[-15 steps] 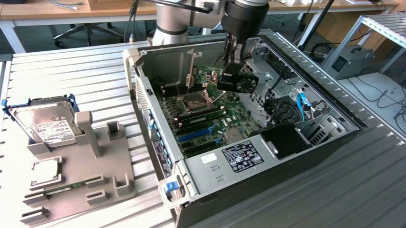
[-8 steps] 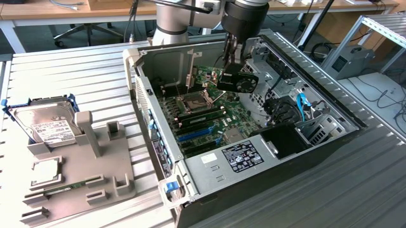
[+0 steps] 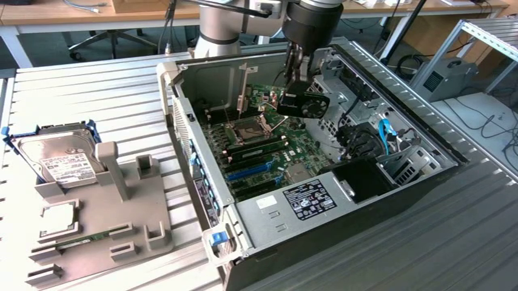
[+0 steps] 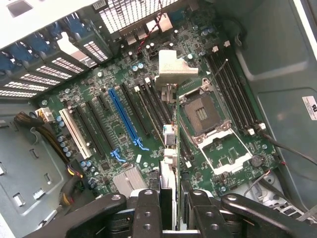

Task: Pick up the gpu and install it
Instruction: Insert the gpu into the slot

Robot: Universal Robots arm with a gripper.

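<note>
Fingers (image 4: 171, 210) clamped the green fan-cooled gpu card (image 3: 304, 102) edge-on above the green motherboard (image 3: 267, 157), upper centre of frame.

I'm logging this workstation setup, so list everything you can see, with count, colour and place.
computer case: one, grey, open, centre of the slatted table
motherboard: one, green, inside the case
blue expansion slot: one, on the motherboard
CPU socket: one, silver, open, on the motherboard
gpu: one, green with black fan, held above the motherboard
hard drive: one, silver, white label, on the grey fixture
grey fixture: one, exterior view's left
memory stick: one, green, lying in the fixture
gripper: one, black fingers shut on the gpu's edge
</note>
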